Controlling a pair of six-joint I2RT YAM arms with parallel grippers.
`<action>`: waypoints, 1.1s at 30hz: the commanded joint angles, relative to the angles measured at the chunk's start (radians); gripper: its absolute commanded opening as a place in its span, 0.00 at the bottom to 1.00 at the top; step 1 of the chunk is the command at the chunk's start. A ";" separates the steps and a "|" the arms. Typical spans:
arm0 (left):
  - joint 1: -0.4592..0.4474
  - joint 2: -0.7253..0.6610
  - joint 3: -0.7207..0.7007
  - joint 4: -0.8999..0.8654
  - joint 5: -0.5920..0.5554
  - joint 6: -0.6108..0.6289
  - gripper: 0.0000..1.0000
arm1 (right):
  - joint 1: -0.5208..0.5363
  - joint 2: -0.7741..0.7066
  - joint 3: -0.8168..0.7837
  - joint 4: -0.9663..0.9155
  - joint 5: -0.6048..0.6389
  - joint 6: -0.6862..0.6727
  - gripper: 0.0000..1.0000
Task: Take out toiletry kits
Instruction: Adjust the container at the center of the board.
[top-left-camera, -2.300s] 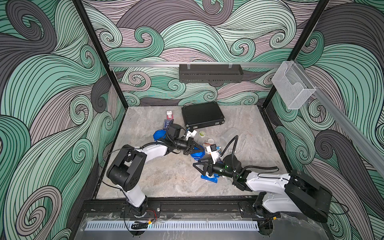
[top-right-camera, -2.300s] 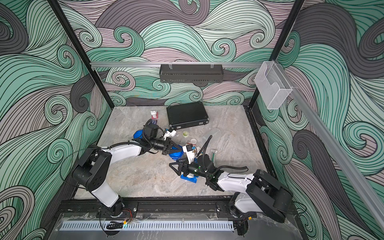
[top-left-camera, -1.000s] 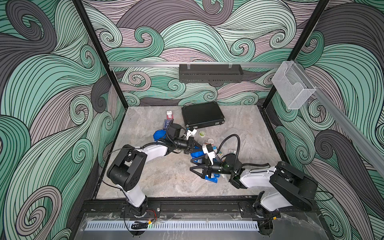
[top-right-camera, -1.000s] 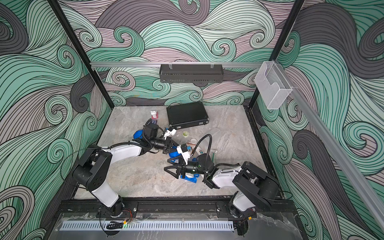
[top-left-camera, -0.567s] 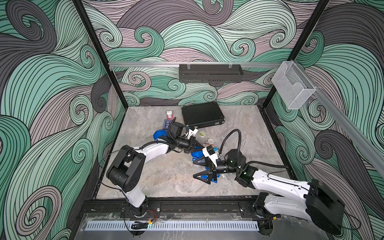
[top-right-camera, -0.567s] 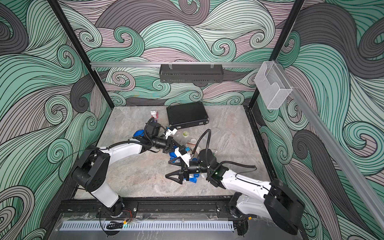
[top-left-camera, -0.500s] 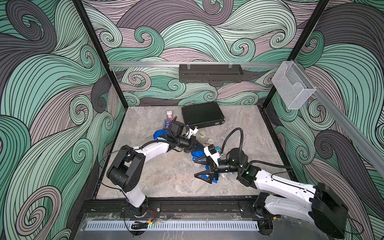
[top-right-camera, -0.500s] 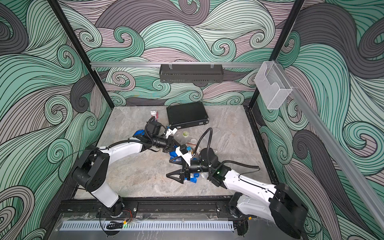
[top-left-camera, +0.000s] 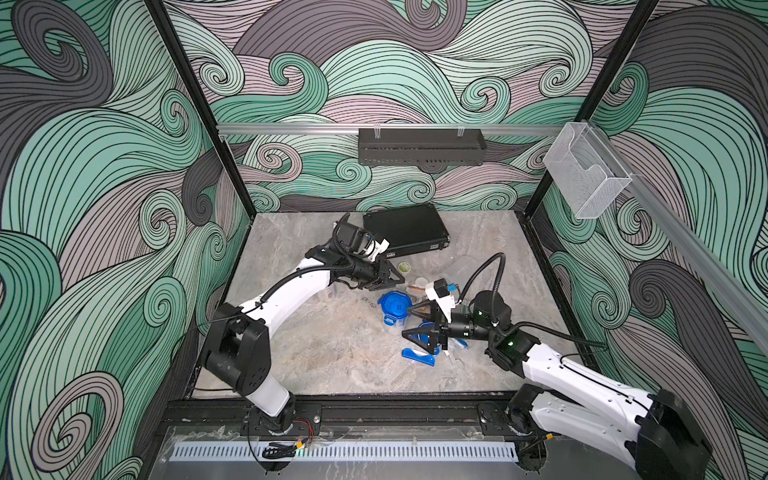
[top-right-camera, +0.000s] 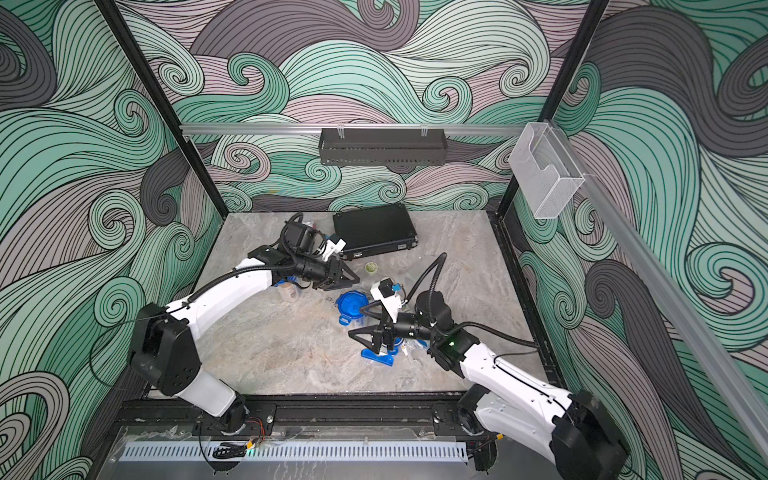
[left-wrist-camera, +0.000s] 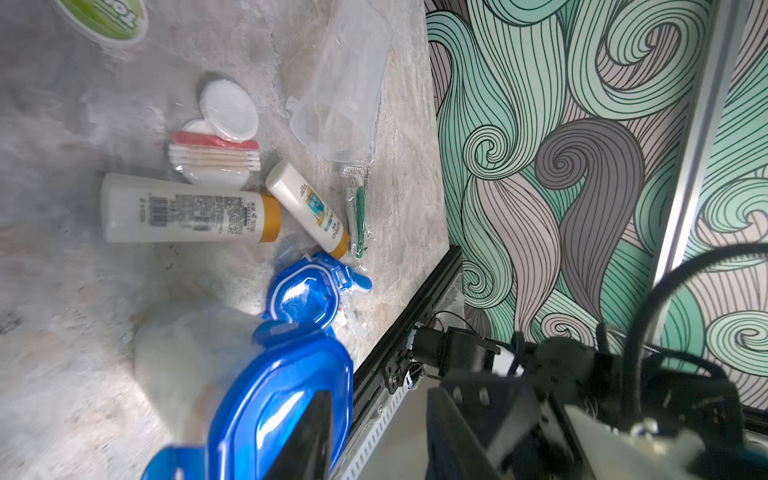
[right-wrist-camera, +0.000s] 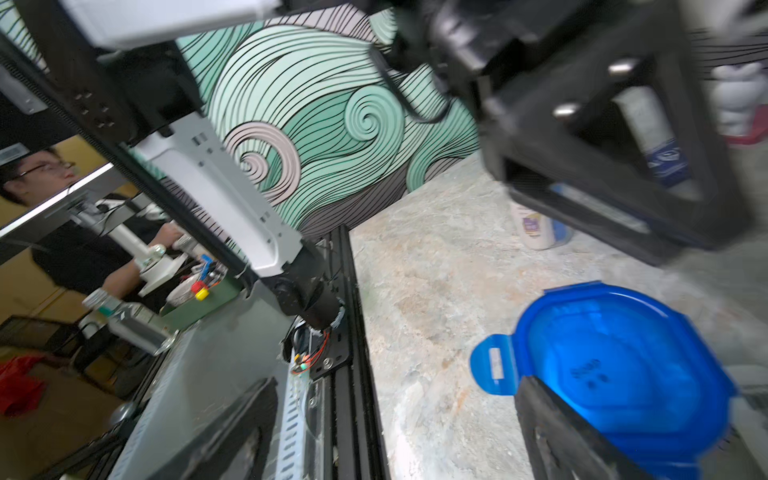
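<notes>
You have bright, even light from overhead in both top views: the bench (top-left-camera: 332, 365) carries only soft, short shadows under the arms, and everything reads sharp. Your left wrist view is motion-smeared across the bench and the blue lid (left-wrist-camera: 282, 407) nearest the lens, which shows white glare streaks; the white bottle (left-wrist-camera: 183, 214) farther off is legible. Your right wrist view is softer overall, with nearby dark parts streaked and out of focus.

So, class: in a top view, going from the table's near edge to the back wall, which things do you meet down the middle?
Nearest first: blue lid → lidded tumbler → green cap → black case → wall shelf.
</notes>
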 joint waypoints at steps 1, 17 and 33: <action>0.008 -0.129 -0.087 -0.100 -0.093 0.047 0.38 | -0.072 -0.008 0.003 -0.098 0.159 0.043 0.90; -0.033 -0.265 -0.634 0.251 -0.093 -0.088 0.17 | -0.196 0.366 0.101 0.103 0.066 0.390 0.86; -0.053 -0.094 -0.589 0.432 -0.086 -0.103 0.18 | -0.030 0.417 0.034 0.235 0.122 0.644 0.86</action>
